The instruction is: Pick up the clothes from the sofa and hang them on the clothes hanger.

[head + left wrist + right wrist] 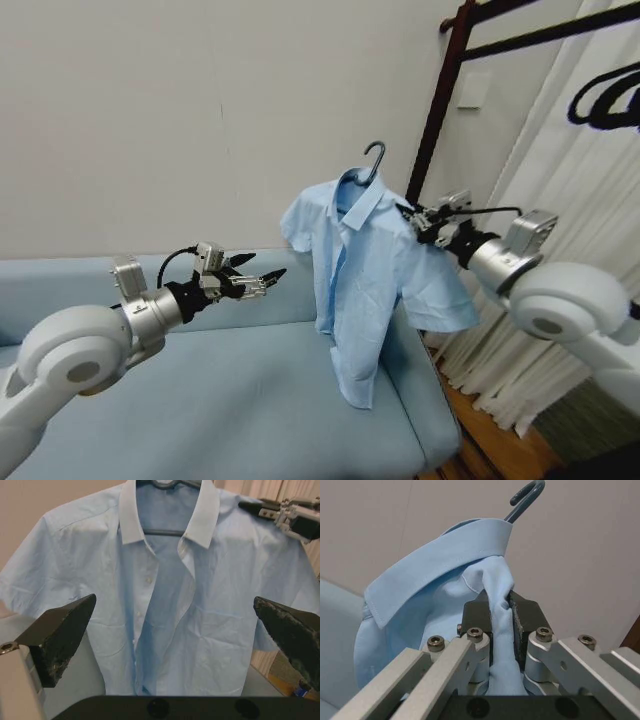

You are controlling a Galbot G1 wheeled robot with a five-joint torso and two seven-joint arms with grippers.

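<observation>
- Clamped shut, the right gripper (501, 615) pinches a fold of the shirt (370, 280) at one shoulder. The cloth runs straight down between its two dark pads.
- That grip may also catch the hanger (376, 158) under the fabric, but the cloth hides it, so I cannot tell.
- The shirt is light blue and short-sleeved. It hangs in the air off the sofa (230, 400), with its collar round the hanger's neck and its hem dangling above the right end of the seat.
- Holding it by the shoulder rather than the top leaves the hanger's hook bare and pointing up — free to catch on a bar.
- The left gripper (262, 272) is spread wide and holds nothing. It sits level over the sofa's backrest, apart from the shirt and aimed at it.
- From the left wrist view the shirt front sits squarely between the two fingers. I judge this arm is placed to watch or steady the shirt, not to carry it.
- The dark wooden rack (440, 100) stands behind and to the right. Its bars are higher than the hook, which touches nothing yet.
- The lift looks done and the hanging is left. That needs a raise and a reach to the right.
- With only one shoulder held, the shirt could swing or slide off the hanger on the way.
</observation>
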